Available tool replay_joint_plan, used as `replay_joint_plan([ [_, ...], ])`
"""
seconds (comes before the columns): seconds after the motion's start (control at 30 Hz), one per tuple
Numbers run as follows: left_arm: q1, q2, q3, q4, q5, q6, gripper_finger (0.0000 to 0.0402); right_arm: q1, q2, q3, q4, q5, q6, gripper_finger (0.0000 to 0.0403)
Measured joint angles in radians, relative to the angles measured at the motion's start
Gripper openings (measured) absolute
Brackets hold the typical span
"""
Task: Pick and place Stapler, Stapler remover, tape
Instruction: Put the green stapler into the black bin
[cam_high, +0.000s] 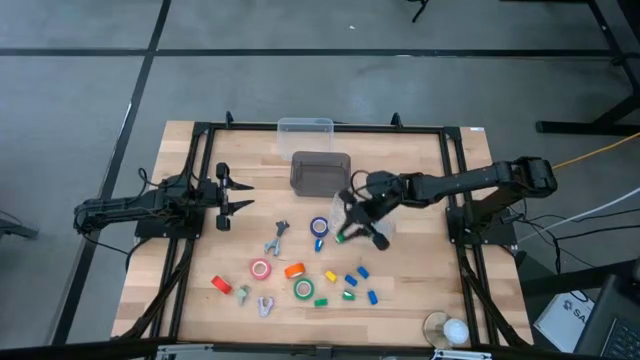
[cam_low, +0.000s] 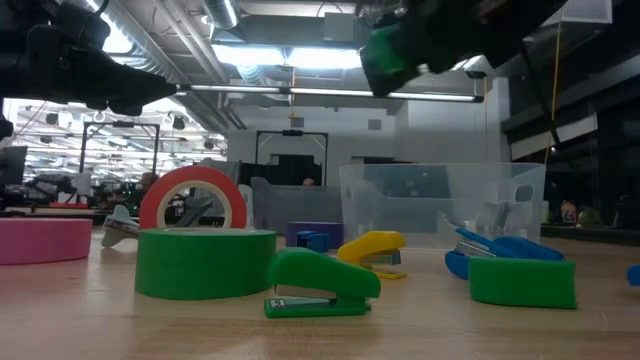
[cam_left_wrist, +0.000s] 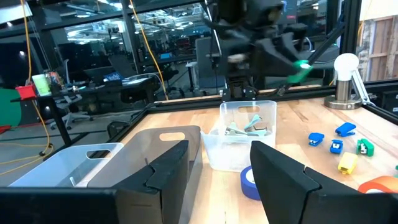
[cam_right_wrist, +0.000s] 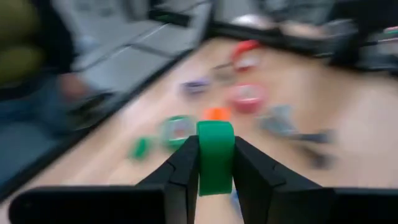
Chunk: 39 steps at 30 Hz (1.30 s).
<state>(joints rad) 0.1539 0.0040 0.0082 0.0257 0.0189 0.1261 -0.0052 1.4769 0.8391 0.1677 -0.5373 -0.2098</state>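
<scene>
Right gripper (cam_high: 352, 232): hanging above mid-table, just in front of the smoky bin (cam_high: 320, 172), clenching a small green stapler (cam_right_wrist: 215, 157) between its fingers, well clear of the wood. Left gripper (cam_high: 232, 193): waiting over the table's left side, fingers spread, gripping nothing. Blue tape roll (cam_high: 319, 227): lying just left of the right gripper. Red-pink tape roll (cam_high: 261, 269) and green tape roll (cam_high: 303, 290): lying flat nearer the front edge, an orange tape roll standing on edge between them. Clear bin (cam_high: 305, 127): standing at the back edge, behind the smoky bin. Small blue, yellow and green staplers: lying scattered right of the green roll.
</scene>
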Motion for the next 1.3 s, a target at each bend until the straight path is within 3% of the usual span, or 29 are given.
replay_joint_plan([
  [0.07, 0.000, 0.000, 0.000, 0.000, 0.000, 0.000, 0.0169, -0.028, 0.000, 0.000, 0.036, 0.105, 0.000, 0.0080],
  [0.23, 0.000, 0.000, 0.000, 0.000, 0.000, 0.000, 0.0169, -0.075, 0.000, 0.000, 0.049, 0.494, 0.055, 0.0081],
  [0.33, 0.000, 0.000, 0.000, 0.000, 0.000, 0.000, 0.0169, -0.102, 0.003, 0.000, 0.045, 0.629, 0.100, 0.0081],
  [0.97, 0.000, 0.000, 0.000, 0.000, 0.000, 0.000, 0.0169, -0.229, 0.213, 0.000, 0.076, 0.650, 0.150, 0.0082],
  [1.3, 0.000, 0.000, 0.000, 0.000, 0.000, 0.000, 0.0169, -0.270, 0.227, 0.000, 0.084, 0.650, 0.150, 0.0082],
])
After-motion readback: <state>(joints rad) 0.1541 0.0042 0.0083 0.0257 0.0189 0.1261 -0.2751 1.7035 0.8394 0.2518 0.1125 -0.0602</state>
